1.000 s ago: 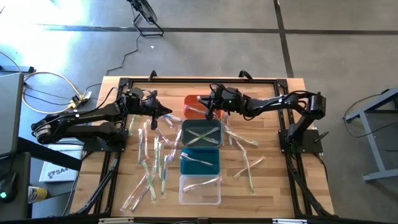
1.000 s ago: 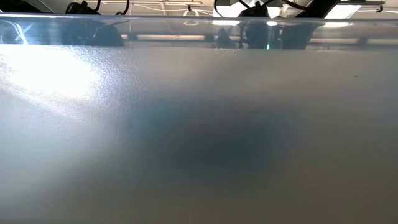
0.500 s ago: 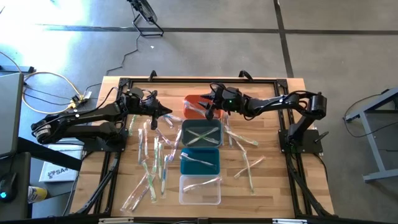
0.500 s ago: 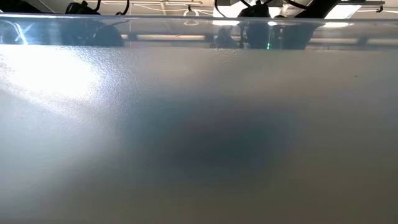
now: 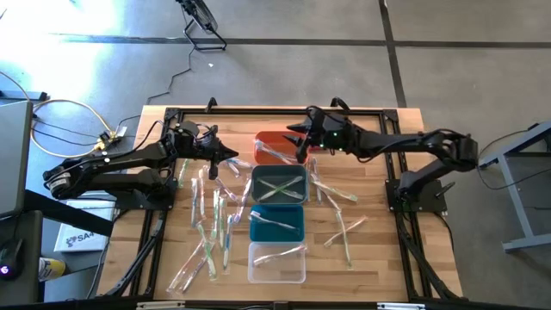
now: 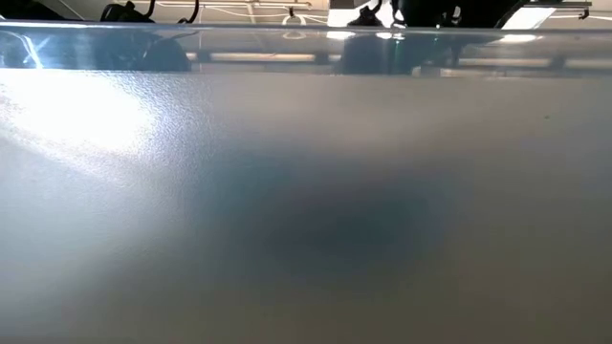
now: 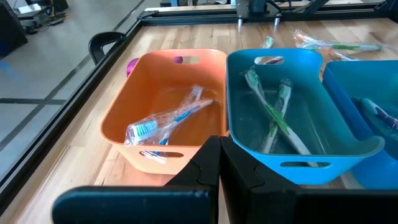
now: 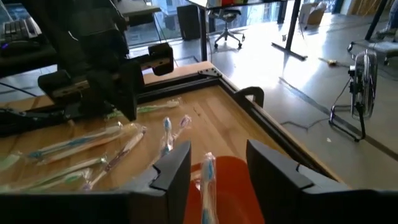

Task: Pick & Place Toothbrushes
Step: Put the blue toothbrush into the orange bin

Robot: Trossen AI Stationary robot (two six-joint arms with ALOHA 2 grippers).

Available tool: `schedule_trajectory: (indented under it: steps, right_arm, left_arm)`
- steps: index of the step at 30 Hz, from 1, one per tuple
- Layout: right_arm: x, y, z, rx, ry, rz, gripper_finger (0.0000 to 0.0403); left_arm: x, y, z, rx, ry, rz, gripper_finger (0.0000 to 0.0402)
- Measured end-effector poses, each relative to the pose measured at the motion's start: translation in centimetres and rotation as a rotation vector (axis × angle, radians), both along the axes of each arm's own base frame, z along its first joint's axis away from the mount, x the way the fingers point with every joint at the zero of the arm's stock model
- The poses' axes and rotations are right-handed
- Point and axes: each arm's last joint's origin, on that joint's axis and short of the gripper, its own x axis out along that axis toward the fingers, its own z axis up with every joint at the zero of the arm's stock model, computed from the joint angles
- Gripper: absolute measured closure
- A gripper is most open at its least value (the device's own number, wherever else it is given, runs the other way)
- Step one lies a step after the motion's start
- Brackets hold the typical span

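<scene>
The right gripper (image 5: 300,145) hangs over the orange bin (image 5: 269,138) near the table's far edge, its fingers (image 8: 171,167) spread apart and holding nothing; a wrapped blue toothbrush (image 7: 163,121) lies inside that bin. The left gripper (image 5: 231,156) sits just beside the bin's left side, fingers pressed together and empty. Two green toothbrushes (image 5: 277,184) cross in the grey-teal bin (image 5: 300,200) next in the row. More toothbrushes (image 5: 211,228) lie scattered over the table's left half, others toward its right. The low view is blurred, apparently by something close to the lens.
</scene>
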Motion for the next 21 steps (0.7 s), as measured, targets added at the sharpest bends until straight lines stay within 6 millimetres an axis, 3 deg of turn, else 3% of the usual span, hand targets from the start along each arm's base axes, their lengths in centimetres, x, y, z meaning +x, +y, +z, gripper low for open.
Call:
schedule_trajectory:
  steps: [12, 21]
  right_arm:
    - [-3.6, 2.3, 1.8, 0.209, 0.109, -0.012, 0.0279]
    - [-5.4, 4.4, -0.2, 0.395, 0.369, -0.044, 0.0286]
  left_arm:
    - [0.0, 0.0, -0.1, -0.004, 0.005, 0.001, 0.0401]
    - [-0.1, 0.0, -0.2, -0.01, 0.015, 0.001, 0.0401]
